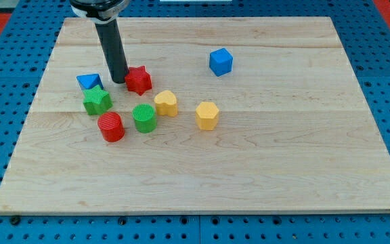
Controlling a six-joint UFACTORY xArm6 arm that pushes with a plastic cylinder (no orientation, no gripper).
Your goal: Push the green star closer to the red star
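The green star (97, 101) lies at the view's left on the wooden board (263, 169). The red star (139, 80) lies up and to its right, a short gap apart. My tip (118, 80) stands just left of the red star, touching or nearly touching it, and above and right of the green star. A blue triangle block (88, 82) sits right above the green star, left of my tip.
A red cylinder (112, 127) and a green cylinder (144, 117) lie below the stars. Two yellow blocks (166, 103) (207, 115) lie to the right. A blue cube (221, 62) sits toward the view's top middle.
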